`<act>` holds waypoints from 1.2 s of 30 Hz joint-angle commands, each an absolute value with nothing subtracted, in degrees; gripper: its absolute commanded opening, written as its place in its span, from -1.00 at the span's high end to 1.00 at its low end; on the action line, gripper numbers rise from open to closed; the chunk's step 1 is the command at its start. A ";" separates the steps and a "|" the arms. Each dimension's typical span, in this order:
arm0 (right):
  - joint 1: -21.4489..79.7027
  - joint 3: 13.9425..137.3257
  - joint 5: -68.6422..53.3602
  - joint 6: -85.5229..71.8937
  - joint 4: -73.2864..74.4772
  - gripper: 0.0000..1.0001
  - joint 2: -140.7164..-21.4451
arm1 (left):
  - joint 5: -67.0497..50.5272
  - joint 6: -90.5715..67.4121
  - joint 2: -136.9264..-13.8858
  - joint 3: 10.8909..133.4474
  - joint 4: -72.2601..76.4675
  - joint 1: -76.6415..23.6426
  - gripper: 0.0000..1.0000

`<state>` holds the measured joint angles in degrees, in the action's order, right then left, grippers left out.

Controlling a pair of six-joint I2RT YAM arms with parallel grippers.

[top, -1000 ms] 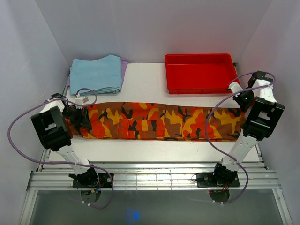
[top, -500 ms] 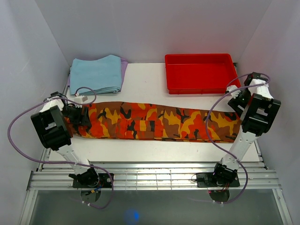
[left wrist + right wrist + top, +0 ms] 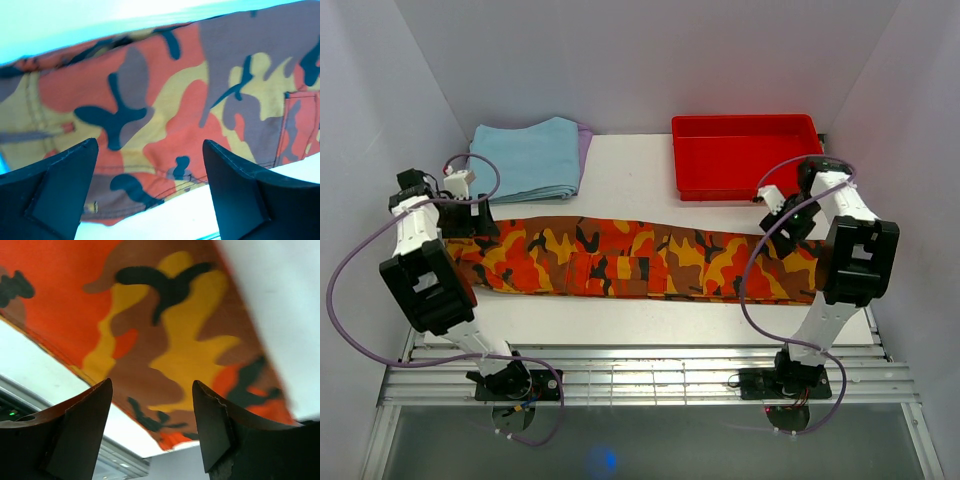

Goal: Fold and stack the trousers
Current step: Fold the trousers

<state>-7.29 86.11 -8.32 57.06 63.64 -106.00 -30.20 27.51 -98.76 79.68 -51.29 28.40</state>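
The trousers point(image 3: 640, 258), in orange, red, yellow and black camouflage, lie folded lengthwise as one long strip across the table, left to right. My left gripper point(image 3: 473, 216) hangs over their left end. In the left wrist view it point(image 3: 150, 145) stands open above the trousers point(image 3: 165, 100) with nothing between its fingers. My right gripper point(image 3: 790, 226) hovers over the strip near its right end. Its own view shows it point(image 3: 151, 383) open too, with the trousers point(image 3: 175, 340) and their edge below it, apart from the fingers.
A folded light blue cloth point(image 3: 525, 158) lies at the back left. A red plastic tray point(image 3: 748, 155) stands at the back right. White walls close in both sides and the back. A metal rail point(image 3: 640, 380) runs along the near edge by the arm bases.
Both grippers have opened and let go of the trousers' ends. The left one rose and drew back; the right one swung in over the cloth. The strip has settled flat.
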 commanded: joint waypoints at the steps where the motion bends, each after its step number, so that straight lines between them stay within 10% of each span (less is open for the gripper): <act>1: -7.47 78.25 -8.71 53.09 62.33 -0.38 -106.78 | -24.88 25.48 -97.47 80.25 -54.04 33.90 -0.86; 22: -8.61 67.50 11.24 59.76 51.24 -0.31 -112.94 | -31.02 11.26 -94.30 61.97 -44.30 52.65 -0.82; 36: -9.23 66.45 13.01 61.52 49.75 -0.30 -113.47 | -44.90 -1.93 -98.79 60.11 -30.50 52.47 0.07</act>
<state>-8.23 68.90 15.92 58.72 55.59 -110.13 -37.78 2.22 -98.76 58.17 -35.86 52.66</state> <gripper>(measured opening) 0.654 0.483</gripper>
